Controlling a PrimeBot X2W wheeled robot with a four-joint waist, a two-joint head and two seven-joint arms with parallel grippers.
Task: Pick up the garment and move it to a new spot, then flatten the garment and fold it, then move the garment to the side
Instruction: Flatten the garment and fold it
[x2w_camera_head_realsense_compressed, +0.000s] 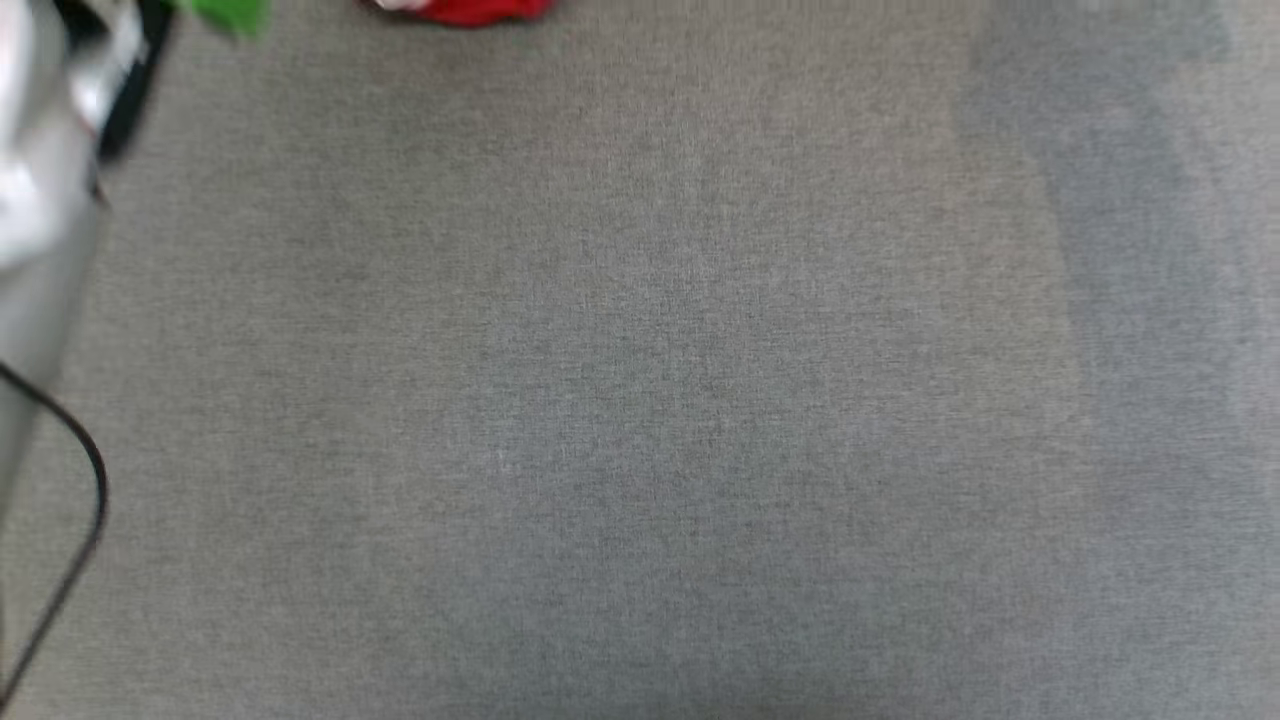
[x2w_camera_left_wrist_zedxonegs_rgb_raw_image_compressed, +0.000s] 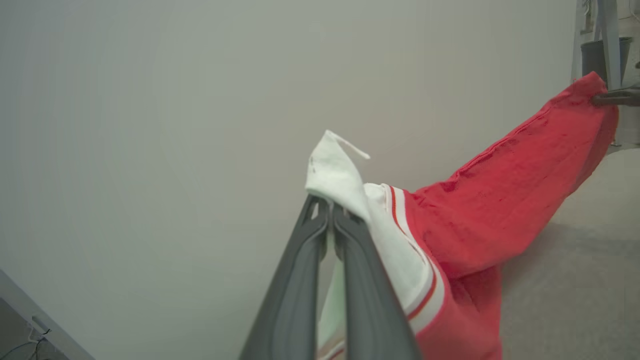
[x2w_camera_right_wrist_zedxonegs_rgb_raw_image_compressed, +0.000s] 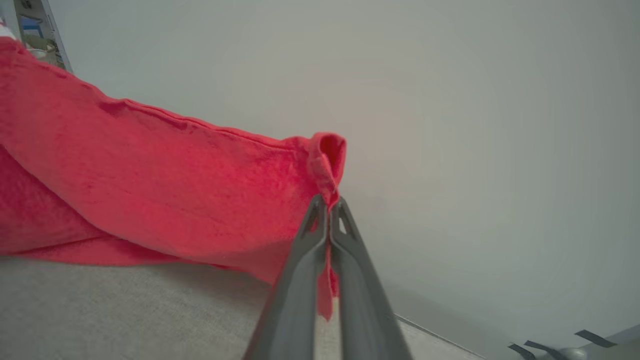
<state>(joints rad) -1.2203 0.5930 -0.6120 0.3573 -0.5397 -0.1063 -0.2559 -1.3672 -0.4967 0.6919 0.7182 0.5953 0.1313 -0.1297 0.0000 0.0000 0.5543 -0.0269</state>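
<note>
Hanging cloth: the garment (x2w_camera_left_wrist_zedxonegs_rgb_raw_image_compressed: 505, 200) is soft red knit with a fine nap, a white sleeve (x2w_camera_left_wrist_zedxonegs_rgb_raw_image_compressed: 340, 175) and red-white striped trim. It sags in a broad band between the two grippers.
Left grip: the left gripper (x2w_camera_left_wrist_zedxonegs_rgb_raw_image_compressed: 330, 209) has its long dark fingers pressed together on the white sleeve, and a corner of the sleeve pokes up past the tips.
Right grip: the right gripper (x2w_camera_right_wrist_zedxonegs_rgb_raw_image_compressed: 328, 204) is clamped on a rolled red hem corner (the fold curls over the tips). The rest of the cloth runs off to that view's left.
Garment's place: held up over the grey woven surface (x2w_camera_head_realsense_compressed: 640, 400), low folds close to it; I cannot tell whether they touch. The head view catches a red sliver at its top edge.
Surroundings: a plain pale wall (x2w_camera_right_wrist_zedxonegs_rgb_raw_image_compressed: 475, 125) behind. A pale forearm (x2w_camera_head_realsense_compressed: 40, 220) and a thin black cable (x2w_camera_head_realsense_compressed: 95, 470) sit at the head view's left edge, with a blurred green scrap (x2w_camera_head_realsense_compressed: 235, 12) above them.
</note>
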